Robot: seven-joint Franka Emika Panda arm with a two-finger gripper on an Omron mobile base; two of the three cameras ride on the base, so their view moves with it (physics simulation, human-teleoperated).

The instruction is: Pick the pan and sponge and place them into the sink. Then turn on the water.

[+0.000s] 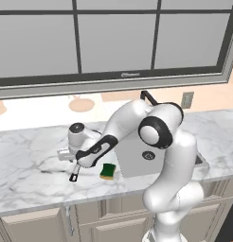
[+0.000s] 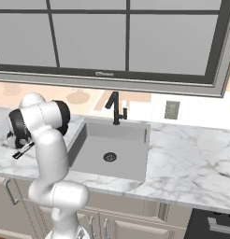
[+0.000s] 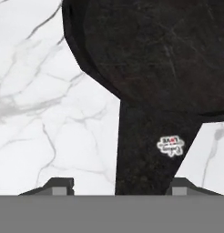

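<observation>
Sink (image 2: 135, 133) is sitting empty right of me. Pan (image 3: 155, 54) is lying on the counter (image 1: 28, 160) under my claw (image 3: 118, 185), jaws straddling the handle base, part-open, not gripping yet. Rigid, heavy-ish, likely tipping; gripping near the bowl. Sponge (image 1: 108, 171) is waiting nearby.

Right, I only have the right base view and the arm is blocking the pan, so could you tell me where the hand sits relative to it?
Observer: In the hand view, the hand straddles the handle of the pan, with one fingertip on each side.
Operator: Is it closed on the handle?
Observer: No, the marble counter shows between the handle and one fingertip.
Operator: And where is the sponge, please?
Observer: In the left base view, the sponge lies on the counter, between the pan's handle tip and the sink.
</observation>
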